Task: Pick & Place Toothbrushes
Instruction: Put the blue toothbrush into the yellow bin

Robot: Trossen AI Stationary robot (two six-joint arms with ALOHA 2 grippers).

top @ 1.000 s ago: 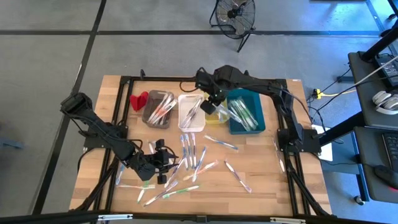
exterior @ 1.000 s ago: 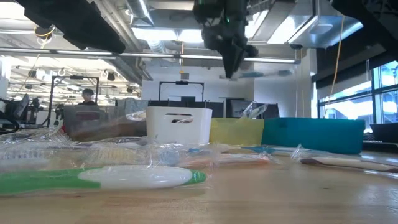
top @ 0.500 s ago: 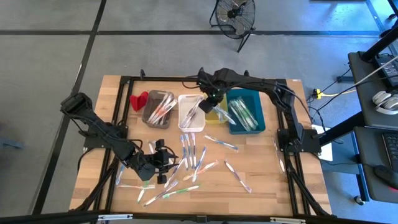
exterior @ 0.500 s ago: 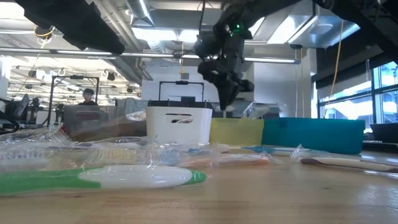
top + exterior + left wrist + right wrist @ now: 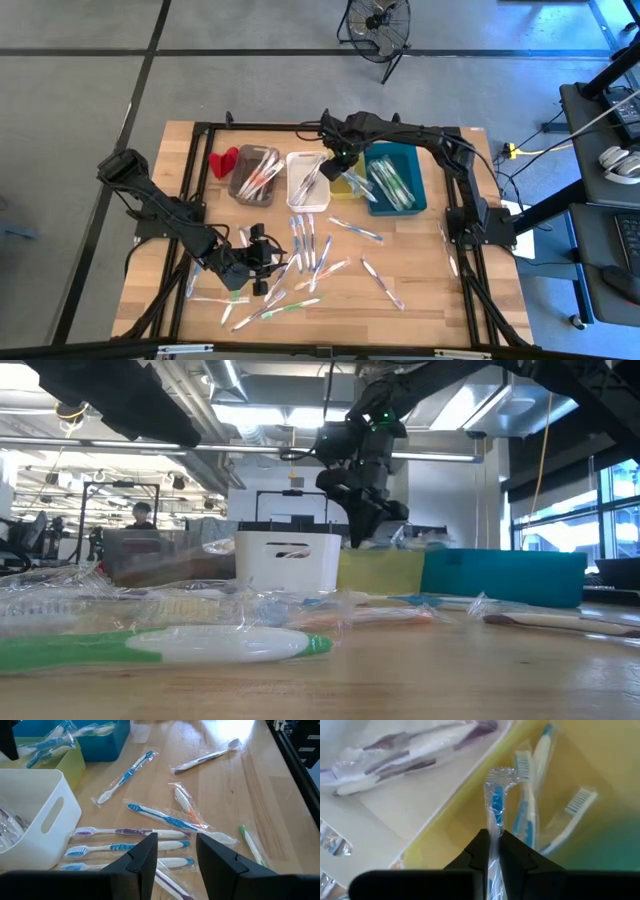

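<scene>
- I see a pale wooden plank bench (image 5: pixel 420 270) with a black metal frame round its edge, filling the middle of the high view.
- Across the upper middle of the bench stands a row of four rectangular plastic bins: grey (image 5: pixel 255 174), glossy white with a slot handle (image 5: pixel 306 181), yellow (image 5: pixel 350 186) and teal (image 5: pixel 398 178).
- A small red object (image 5: pixel 223 161) lies just left of the grey bin; I cannot tell what it is made of.
- The toothbrushes (image 5: pixel 305 245) are thin plastic sticks, each sealed in a crinkly clear wrapper, white handles mixed with blue, purple, orange and green; most are scattered loose over the lower middle of the bench.
- The grey bin holds a few wrapped brushes, the white bin several with dark purple handles, the teal bin a bundle of pale green ones.
- In the right wrist view the yellow bin (image 5: pixel 470 800) holds at least two blue-and-white brushes in wrappers.
- My right end effector (image 5: pixel 491 851) sits over the yellow bin, upper centre of the high view, its dark fingers clenched on the blue wrapped toothbrush (image 5: pixel 495 805), which points down into that bin.
- My left end effector (image 5: pixel 268 262) rests low over the scattered brushes at lower left of the high view; its fingers (image 5: pixel 145 855) stand apart and grasp nothing.
- A big green-and-white brush (image 5: pixel 170 645) lies nearest in the low view.
</scene>
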